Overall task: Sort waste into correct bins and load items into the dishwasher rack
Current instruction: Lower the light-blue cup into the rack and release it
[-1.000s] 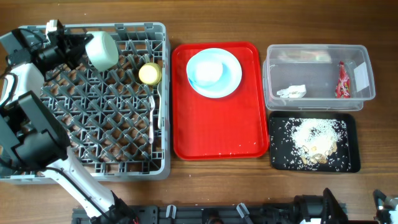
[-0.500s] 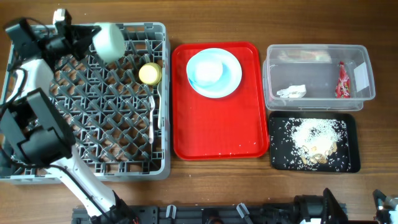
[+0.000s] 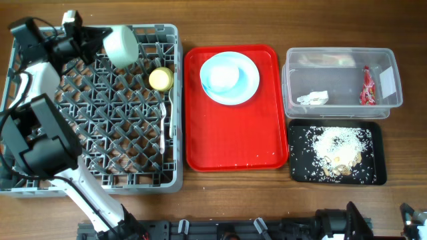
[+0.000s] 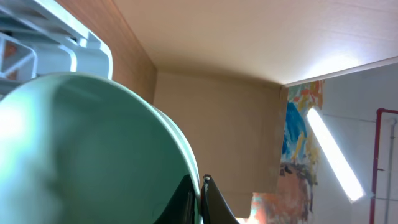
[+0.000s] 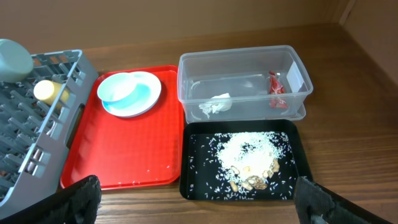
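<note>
Left end effector (image 3: 99,42) is clamped on the rim of the mint-green bowl (image 3: 122,45). The bowl is tipped on its side over the back-left part of the dishwasher rack (image 3: 100,143); can't tell if it touches the pegs. On the left wrist view the bowl fills the left of the shot, with one dark fingertip (image 4: 208,199) right against its edge. Right end effector (image 5: 198,186) is spread wide, nothing between its fingers, high over the near edge of the desk (image 3: 233,193), well apart from everything. Yellow-green cup (image 3: 161,79) sits in the rack near its right wall, just right of the bowl. White plastic cutlery (image 3: 162,127) lies in the rack along the same wall, nearer the front; can't separate spoon from fork. Pale-blue plate (image 3: 230,78) is on the red serving tray (image 3: 233,140), at its far end. Clear tub (image 3: 290,87) holds the white tissue (image 3: 312,99) at left and the red wrapper (image 3: 365,87) at right, next to the white label (image 3: 385,81). Black tray (image 3: 297,167), just in front of the tub, holds the rice scraps (image 3: 341,150) with brownish bits, piled right of centre, with loose grains scattered around.
</note>
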You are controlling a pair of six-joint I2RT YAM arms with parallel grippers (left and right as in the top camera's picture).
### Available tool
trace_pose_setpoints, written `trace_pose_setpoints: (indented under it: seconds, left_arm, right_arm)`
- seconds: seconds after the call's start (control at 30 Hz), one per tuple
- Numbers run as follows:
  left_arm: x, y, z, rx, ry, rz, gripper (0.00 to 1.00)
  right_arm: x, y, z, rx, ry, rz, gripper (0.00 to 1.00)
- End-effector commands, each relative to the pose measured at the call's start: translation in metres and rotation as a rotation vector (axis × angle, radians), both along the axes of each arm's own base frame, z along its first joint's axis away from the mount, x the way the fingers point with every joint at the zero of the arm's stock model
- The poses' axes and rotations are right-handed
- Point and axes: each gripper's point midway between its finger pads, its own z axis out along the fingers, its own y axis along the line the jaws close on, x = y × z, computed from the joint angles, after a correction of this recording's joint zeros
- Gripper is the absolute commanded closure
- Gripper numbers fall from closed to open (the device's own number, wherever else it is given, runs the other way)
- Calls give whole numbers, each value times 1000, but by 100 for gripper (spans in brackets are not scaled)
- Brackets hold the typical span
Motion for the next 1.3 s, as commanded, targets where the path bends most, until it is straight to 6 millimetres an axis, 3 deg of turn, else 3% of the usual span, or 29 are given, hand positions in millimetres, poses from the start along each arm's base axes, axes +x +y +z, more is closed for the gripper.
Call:
trace_pose_setpoints:
  seconds: [0.0,0.27,0.33,0.37,0.53,0.8,0.9,1.07,1.17,1.27]
  left_arm:
    - [-6,-2,-3,20,-62,-12,95]
    - [-12,9,-21,0,22,34,94]
    - [-14,14,-23,-2,27,46,87]
    - [-16,15,-24,-1,25,49,1]
    - [-18,19,-26,2,22,59,0]
    - [-27,50,-22,-20,7,105,0]
    - [-28,50,-25,3,-19,112,0]
    - [-28,50,-45,77,23,159,0]
    - [-32,53,-71,186,125,211,0]
    - [-34,61,-79,336,154,256,1]
  right_arm:
    - [-2,2,0,9,-10,8,0]
    - [-2,2,0,9,-10,7,0]
    - [-2,2,0,9,-10,8,0]
    - [-2,2,0,9,-10,8,0]
    - [-2,2,0,9,-10,8,0]
    - [-2,2,0,9,-10,7,0]
    - [-2,2,0,9,-10,7,0]
    - [-2,2,0,9,-10,8,0]
    - [-2,2,0,8,-10,8,0]
    - [-2,2,0,8,-10,8,0]
